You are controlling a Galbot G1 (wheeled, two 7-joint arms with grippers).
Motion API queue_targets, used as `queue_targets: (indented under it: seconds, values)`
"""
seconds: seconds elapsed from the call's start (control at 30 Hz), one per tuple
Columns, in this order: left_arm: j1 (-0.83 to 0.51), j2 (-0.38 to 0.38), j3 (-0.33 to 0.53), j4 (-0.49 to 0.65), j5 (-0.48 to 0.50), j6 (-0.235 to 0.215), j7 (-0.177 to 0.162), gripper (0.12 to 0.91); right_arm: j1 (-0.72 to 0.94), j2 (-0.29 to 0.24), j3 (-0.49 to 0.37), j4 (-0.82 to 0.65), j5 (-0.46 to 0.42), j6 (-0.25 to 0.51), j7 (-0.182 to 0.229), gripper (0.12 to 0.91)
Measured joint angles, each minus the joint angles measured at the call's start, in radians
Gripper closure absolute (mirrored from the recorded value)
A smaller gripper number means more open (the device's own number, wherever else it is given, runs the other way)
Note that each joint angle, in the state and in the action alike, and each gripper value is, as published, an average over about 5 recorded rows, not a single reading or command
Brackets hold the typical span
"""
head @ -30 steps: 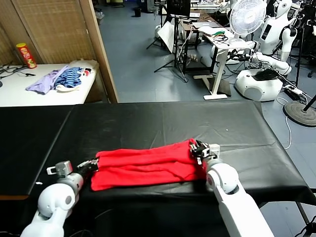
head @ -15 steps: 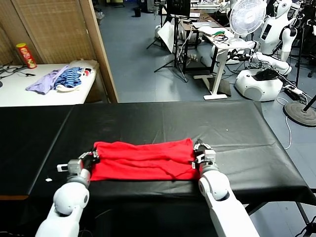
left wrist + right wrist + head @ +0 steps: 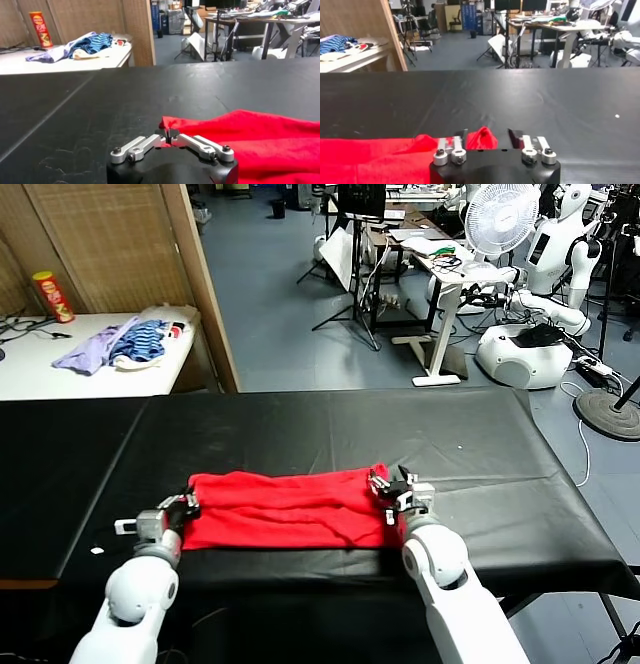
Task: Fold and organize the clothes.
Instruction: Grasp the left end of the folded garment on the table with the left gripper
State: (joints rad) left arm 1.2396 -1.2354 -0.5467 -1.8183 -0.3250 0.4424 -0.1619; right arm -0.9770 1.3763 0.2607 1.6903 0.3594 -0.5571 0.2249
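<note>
We look over a black cloth-covered desk (image 3: 300, 434) in a workshop. Our left tool (image 3: 186, 506), fingers pressed together, pinches the left corner of the shirt (image 3: 285, 510); in the left wrist view that corner bunches up between the tips. Our right tool (image 3: 393, 488) stands spread over the shirt's right corner, which bulges between the fingers. The soft red shirt lies folded into a long wrinkled band, running left to right near the desk's front edge, bare cloth all around.

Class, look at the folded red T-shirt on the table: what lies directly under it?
The red T-shirt rests on the black table cover, which shows all around it. Whatever lies between its folded layers is hidden.
</note>
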Motion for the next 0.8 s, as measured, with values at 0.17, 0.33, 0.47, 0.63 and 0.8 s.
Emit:
queue_targets:
  seconds: [0.17,0.33,0.47,0.63,0.8]
  values:
    - [-0.003,0.002,0.000,0.001,-0.006,0.006,0.000,0.893,0.015,0.011,0.003,-0.035,0.015,-0.005,0.005,0.398]
    - [-0.005,0.004,-0.001,0.004,-0.007,0.007,0.000,0.893,0.013,0.020,0.006,-0.051,0.011,0.023,0.008,0.682]
    - [-0.006,0.002,-0.001,0.007,-0.006,0.006,0.001,0.893,0.007,0.024,0.008,-0.055,-0.017,0.061,0.023,0.863]
    - [-0.018,-0.010,0.000,0.022,0.030,-0.006,-0.007,0.893,0.009,0.017,0.015,-0.066,-0.096,0.123,0.031,0.892]
    - [-0.037,-0.024,0.006,0.042,0.069,-0.017,-0.013,0.893,-0.003,-0.003,0.028,-0.056,-0.118,0.142,-0.009,0.894]
